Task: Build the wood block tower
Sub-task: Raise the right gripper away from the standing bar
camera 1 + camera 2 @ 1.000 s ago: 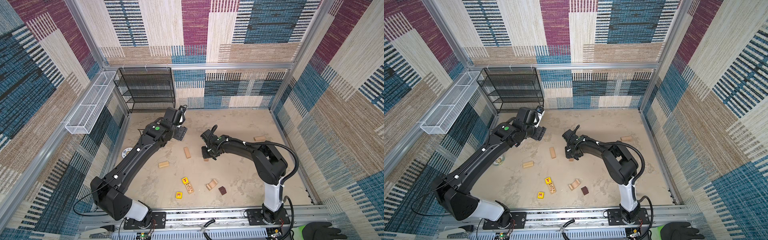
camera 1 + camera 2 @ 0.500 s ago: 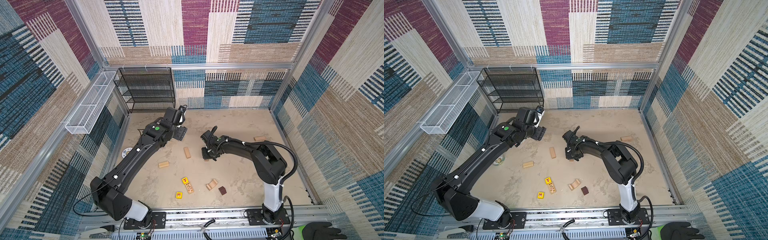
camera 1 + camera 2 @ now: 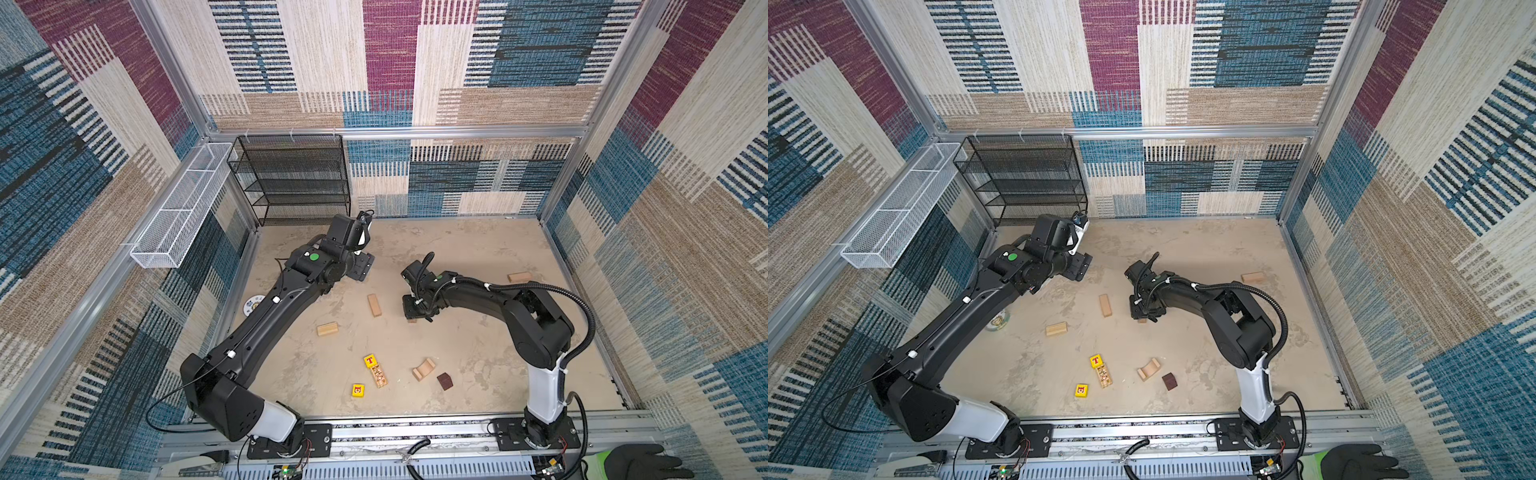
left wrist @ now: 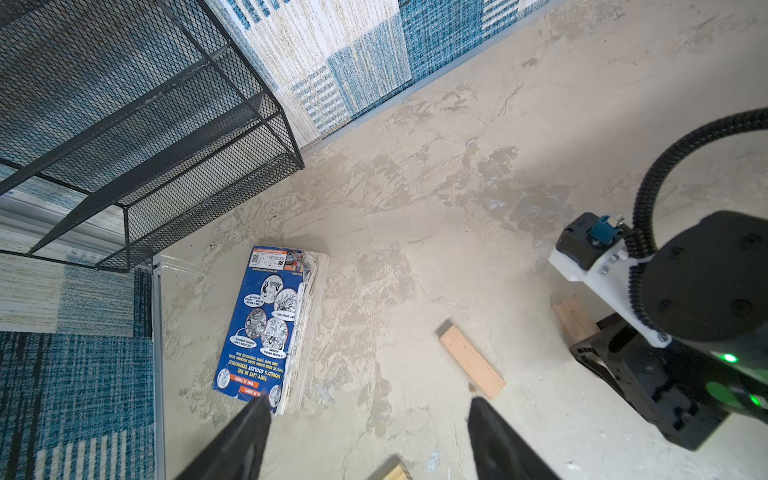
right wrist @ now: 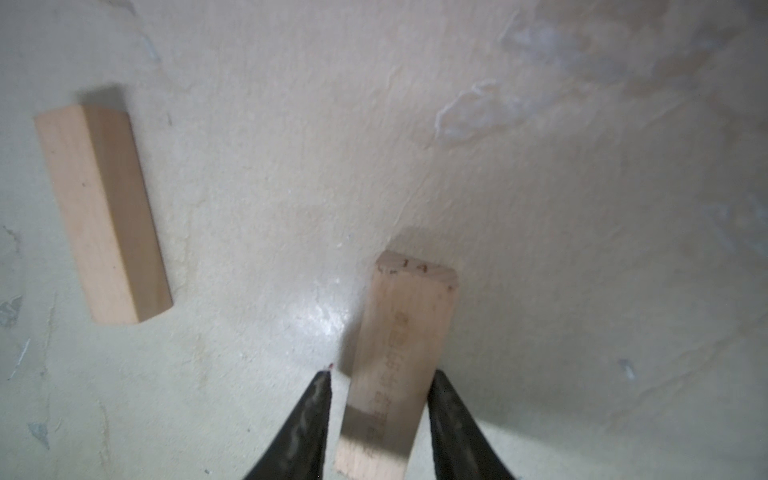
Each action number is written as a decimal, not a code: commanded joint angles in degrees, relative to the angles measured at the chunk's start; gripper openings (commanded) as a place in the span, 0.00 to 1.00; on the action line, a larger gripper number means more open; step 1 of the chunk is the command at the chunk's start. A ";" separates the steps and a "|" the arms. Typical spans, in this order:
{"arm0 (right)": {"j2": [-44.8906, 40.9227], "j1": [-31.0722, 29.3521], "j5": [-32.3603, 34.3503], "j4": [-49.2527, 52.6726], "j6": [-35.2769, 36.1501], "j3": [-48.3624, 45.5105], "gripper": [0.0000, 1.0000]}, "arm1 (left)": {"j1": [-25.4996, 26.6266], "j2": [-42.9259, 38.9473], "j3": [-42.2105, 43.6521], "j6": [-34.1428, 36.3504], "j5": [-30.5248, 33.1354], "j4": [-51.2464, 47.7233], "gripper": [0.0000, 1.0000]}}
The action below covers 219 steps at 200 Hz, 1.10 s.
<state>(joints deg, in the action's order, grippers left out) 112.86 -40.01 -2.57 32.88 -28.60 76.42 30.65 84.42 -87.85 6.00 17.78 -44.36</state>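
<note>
Only in wrist view: right gripper (image 5: 381, 372) ajar astride pale bar (image 5: 409, 316) (left gripper (image 4: 369, 401) agape).

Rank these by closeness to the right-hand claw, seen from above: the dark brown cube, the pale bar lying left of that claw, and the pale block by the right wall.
Measured from the right gripper in a top view:
1. The pale bar, just to its left.
2. The dark brown cube, toward the front edge.
3. The pale block, off by the right wall.
</note>
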 commanded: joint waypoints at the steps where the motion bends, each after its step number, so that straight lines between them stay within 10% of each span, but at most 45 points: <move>1: -0.45 -0.07 -0.43 -0.01 -1.01 0.03 0.41 | 0.01 -0.36 0.14 0.59 0.26 0.69 0.79; 219: -11.15 0.02 2.96 2.64 1.45 -0.83 0.52 | -0.01 -0.33 -0.01 -0.30 -0.96 0.86 0.79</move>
<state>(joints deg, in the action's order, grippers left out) 106.41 -40.01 -2.15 34.54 -28.56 76.34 30.65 84.27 -87.85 6.00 17.78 -44.36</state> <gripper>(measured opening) 0.502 0.794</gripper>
